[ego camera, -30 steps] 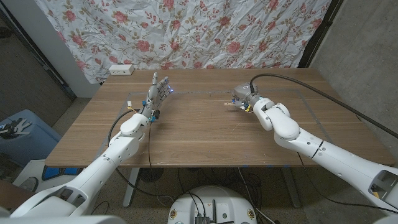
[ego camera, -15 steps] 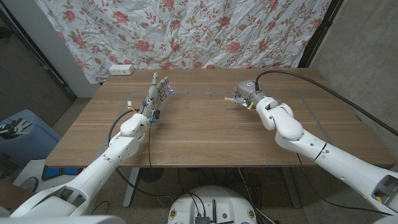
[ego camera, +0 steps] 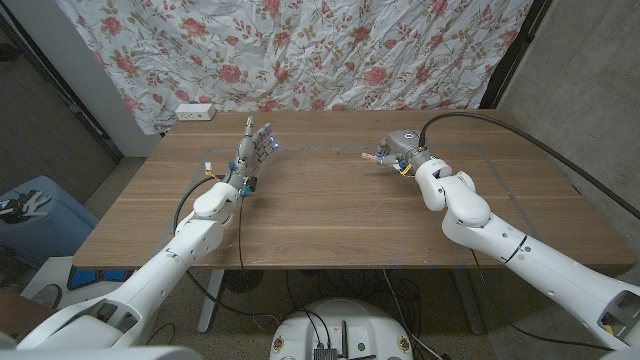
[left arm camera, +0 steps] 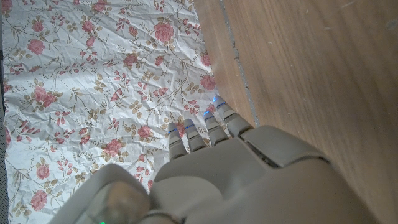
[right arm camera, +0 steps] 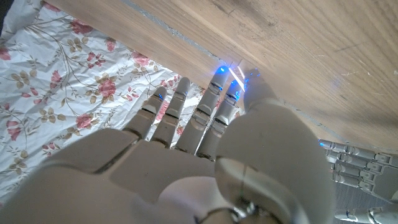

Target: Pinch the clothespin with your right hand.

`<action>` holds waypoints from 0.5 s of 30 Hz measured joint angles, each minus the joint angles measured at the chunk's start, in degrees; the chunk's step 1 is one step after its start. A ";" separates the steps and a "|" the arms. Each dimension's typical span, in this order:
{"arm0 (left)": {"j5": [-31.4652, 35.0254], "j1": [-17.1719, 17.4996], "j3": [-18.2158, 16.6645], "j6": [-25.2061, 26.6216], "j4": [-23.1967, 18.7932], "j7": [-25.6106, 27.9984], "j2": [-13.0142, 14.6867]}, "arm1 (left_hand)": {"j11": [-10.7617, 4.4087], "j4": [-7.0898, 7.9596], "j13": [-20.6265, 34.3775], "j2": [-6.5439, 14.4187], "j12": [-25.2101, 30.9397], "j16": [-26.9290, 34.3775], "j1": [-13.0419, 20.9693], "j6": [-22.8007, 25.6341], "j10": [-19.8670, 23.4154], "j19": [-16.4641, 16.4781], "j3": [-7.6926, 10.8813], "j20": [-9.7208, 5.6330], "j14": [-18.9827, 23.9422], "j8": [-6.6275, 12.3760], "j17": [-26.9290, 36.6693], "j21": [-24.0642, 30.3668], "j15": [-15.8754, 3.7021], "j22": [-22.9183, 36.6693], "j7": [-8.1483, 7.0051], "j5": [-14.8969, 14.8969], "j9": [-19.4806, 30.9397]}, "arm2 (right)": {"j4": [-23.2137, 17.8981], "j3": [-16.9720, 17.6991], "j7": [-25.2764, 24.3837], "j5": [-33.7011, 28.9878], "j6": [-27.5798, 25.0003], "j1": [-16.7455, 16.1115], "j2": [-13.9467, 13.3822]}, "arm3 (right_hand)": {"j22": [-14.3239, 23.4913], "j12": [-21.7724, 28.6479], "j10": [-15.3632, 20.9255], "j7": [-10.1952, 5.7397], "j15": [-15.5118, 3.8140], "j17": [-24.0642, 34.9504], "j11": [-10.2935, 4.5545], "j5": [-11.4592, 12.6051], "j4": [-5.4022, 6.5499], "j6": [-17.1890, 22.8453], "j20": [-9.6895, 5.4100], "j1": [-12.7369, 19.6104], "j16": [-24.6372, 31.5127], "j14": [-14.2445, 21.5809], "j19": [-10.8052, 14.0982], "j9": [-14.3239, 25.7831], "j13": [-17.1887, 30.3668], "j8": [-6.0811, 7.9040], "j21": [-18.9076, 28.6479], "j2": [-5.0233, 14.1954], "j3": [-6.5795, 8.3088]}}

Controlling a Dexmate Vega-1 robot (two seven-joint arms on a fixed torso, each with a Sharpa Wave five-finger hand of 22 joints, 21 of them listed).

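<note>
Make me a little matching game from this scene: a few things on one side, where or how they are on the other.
Things:
1. left hand
2. right hand
3. clothespin
4. white power strip

Descriptions:
a. at the table's far left corner
b. fingers pointing up, holding nothing
c. pinched at fingertips
d. holding something small

Pairs: 1-b, 2-d, 3-c, 4-a

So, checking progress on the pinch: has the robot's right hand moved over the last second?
Yes. The right hand has risen slightly and turned, with the small clothespin at its fingertips.
</note>
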 measured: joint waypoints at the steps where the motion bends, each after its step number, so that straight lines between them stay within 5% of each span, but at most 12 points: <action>1: 0.00 0.00 0.00 0.00 0.00 0.00 0.00 | 0.00 0.00 0.00 0.00 0.00 0.00 0.00 0.00 0.00 0.00 0.00 0.00 0.00 0.00 0.00 0.00 0.00 0.00 0.00 0.00 0.00 | 0.00 0.16 -0.73 1.10 -0.14 -0.15 0.05 | 0.00 0.00 0.00 0.00 0.00 0.01 0.00 0.00 0.00 0.00 0.00 0.01 0.00 0.00 0.00 0.00 0.00 0.00 0.00 0.01 0.00; 15: -0.01 0.00 -0.02 0.00 -0.02 0.00 0.01 | 0.00 0.00 0.00 0.00 0.00 0.00 0.00 0.00 0.00 0.00 0.00 0.00 0.00 0.00 0.00 0.00 0.00 0.00 0.00 0.00 0.00 | 0.85 2.08 -8.10 12.05 -0.50 -1.80 0.50 | 0.00 0.00 0.52 -0.04 0.00 0.00 -0.11 0.00 -0.17 0.41 -0.33 0.39 0.21 0.00 0.74 -0.03 0.26 -0.29 0.00 0.39 -0.16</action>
